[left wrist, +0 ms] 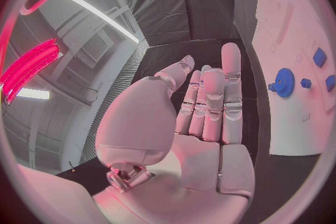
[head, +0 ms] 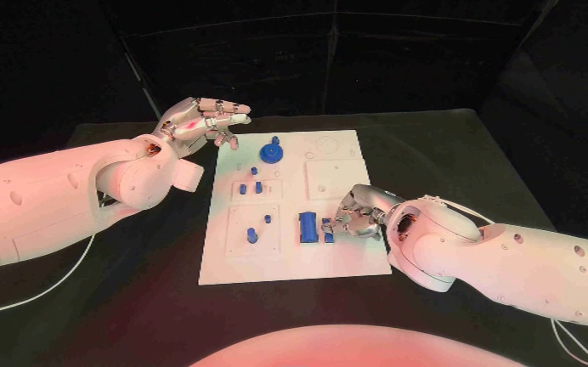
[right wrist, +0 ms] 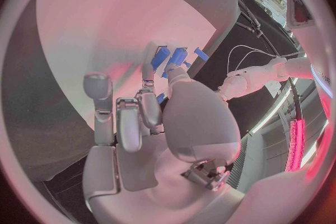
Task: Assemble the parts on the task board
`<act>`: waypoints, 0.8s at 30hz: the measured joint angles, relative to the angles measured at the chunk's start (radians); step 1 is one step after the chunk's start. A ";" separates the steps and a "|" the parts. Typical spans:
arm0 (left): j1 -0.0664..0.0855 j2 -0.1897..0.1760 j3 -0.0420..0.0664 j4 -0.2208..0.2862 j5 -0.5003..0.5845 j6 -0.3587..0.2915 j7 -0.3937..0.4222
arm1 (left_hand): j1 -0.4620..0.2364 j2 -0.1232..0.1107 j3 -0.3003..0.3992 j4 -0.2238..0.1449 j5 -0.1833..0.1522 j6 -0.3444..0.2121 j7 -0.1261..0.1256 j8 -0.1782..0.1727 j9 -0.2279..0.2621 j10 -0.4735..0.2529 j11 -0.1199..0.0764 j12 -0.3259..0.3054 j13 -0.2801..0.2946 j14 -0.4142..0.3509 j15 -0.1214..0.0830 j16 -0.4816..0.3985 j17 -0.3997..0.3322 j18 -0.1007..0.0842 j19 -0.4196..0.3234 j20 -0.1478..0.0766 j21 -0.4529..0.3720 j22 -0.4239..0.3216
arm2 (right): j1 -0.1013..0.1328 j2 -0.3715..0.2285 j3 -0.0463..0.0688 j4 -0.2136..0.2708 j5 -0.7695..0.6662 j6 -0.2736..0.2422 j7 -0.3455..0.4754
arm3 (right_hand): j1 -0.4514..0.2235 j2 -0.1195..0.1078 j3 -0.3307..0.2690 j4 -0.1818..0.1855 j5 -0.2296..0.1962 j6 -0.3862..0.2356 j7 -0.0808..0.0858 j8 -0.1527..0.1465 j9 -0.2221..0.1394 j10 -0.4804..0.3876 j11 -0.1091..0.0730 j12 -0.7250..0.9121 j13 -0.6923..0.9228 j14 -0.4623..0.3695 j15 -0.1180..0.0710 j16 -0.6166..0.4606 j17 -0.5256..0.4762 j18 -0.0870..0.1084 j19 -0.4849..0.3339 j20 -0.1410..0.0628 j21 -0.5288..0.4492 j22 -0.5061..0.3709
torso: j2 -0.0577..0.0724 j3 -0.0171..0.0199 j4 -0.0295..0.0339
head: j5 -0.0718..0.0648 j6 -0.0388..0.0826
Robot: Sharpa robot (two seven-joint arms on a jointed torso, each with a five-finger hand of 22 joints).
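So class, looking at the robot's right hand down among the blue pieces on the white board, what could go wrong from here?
1. The right robot hand sits close against the tall blue block and might knock it aside.
2. Its fingers hide the small pieces beneath them, so a pinch could miss.
3. The left robot hand hovers open off the white board, which could slide.

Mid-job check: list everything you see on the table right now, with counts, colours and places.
Task board: one, white, table centre.
Gear part: one, blue, board's far left area.
Block part: one, blue, near part of board, beside right robot hand's fingers.
Small parts: several, blue, on board's left column; exact count unclear.
Table: one, black.
Left robot hand: silver, off board's far left corner, holds nothing.
Right robot hand: silver, over board's near right, fingers at blue parts; grip unclear.
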 measured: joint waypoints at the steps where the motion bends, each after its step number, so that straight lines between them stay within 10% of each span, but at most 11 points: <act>1: 0.000 0.000 0.000 0.000 0.000 0.000 0.000 | 0.000 0.000 0.000 0.000 0.000 0.000 0.000 0.000 0.000 0.000 0.000 0.000 0.000 0.000 0.000 0.000 0.000 0.000 0.000 0.000 0.000 0.000 | 0.000 0.001 0.000 -0.001 0.000 0.000 0.000 | 0.000 0.000 -0.003 0.003 -0.007 0.000 0.000 0.000 0.002 0.000 0.000 0.000 0.000 0.000 0.000 0.000 0.000 0.000 0.000 0.000 0.000 0.000 | 0.000 0.0000 0.0000 | 0.000 0.000; 24: 0.000 -0.006 0.000 0.001 0.000 0.000 -0.002 | 0.000 0.000 0.000 0.000 0.000 0.000 0.000 0.000 0.000 0.000 0.000 0.000 0.000 0.000 0.000 0.000 0.000 0.000 0.000 0.000 0.000 0.000 | 0.000 -0.048 0.000 0.033 0.000 0.019 0.037 | 0.049 0.001 -0.061 -0.033 -0.126 -0.007 0.007 0.005 0.033 0.000 0.000 0.000 0.005 0.000 0.000 0.000 0.000 0.000 -0.004 -0.004 0.000 -0.004 | 0.000 0.0009 -0.0005 | 0.003 -0.003</act>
